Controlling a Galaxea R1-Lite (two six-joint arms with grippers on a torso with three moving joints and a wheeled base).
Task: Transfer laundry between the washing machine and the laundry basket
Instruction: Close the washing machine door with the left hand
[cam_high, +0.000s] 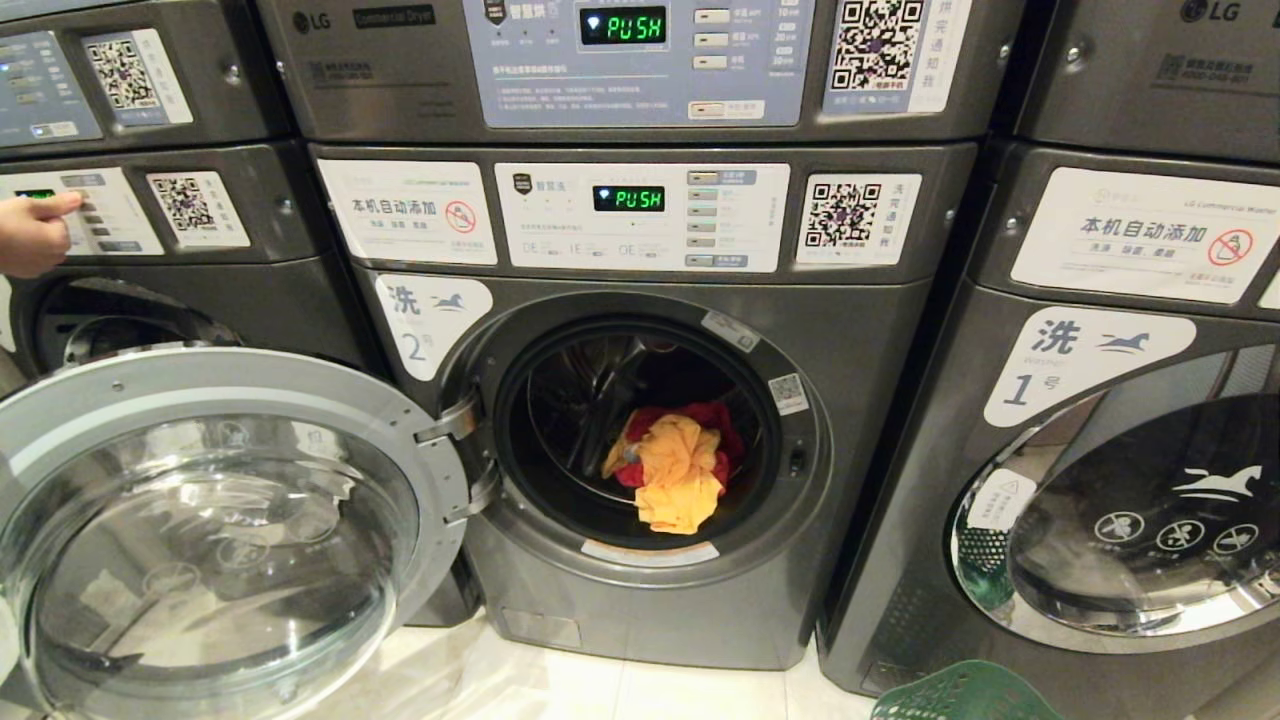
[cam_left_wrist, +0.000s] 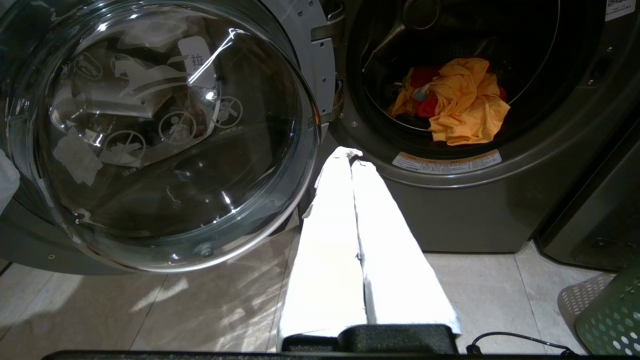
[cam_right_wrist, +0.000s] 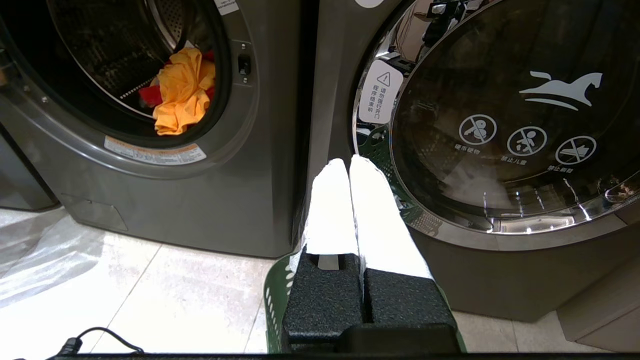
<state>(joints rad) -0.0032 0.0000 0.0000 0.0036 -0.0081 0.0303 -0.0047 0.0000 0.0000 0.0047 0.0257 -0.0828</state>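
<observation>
Very start of the job: nothing picked up yet. Washing machine (cam_high: 640, 440) right in front, marked with a 2, round door (cam_high: 210, 530) swung wide open to the robot's left. Inside the drum, a small heap of laundry: an orange cloth (cam_high: 680, 480) on top, hanging a little over the front lip, with a red cloth (cam_high: 715, 425) under and behind it.

Left gripper (cam_left_wrist: 350, 156) low in front of the machine, between the open door and the drum hole, white fingers pressed together, holding nothing. Right gripper (cam_right_wrist: 348, 165) low too, in front of the seam between this machine and the one marked 1 (cam_high: 1080, 480), fingers pressed together, holding nothing. Neither arm seen from the head.

Laundry basket (cam_high: 960, 695) on the floor, down to the robot's right, in front of machine 1. Dark green, full of little round holes. Only a bit of the rim showing, so no telling what lies inside.

Next move, most likely: open one gripper, reach into the drum, pinch the orange cloth where it bunches up, lift it out over the lip, carry it to the basket. Soft and floppy, so likely to sag and drag. Could snag on the door rim.

A person's hand (cam_high: 35, 235) on the buttons of the machine to the left.
</observation>
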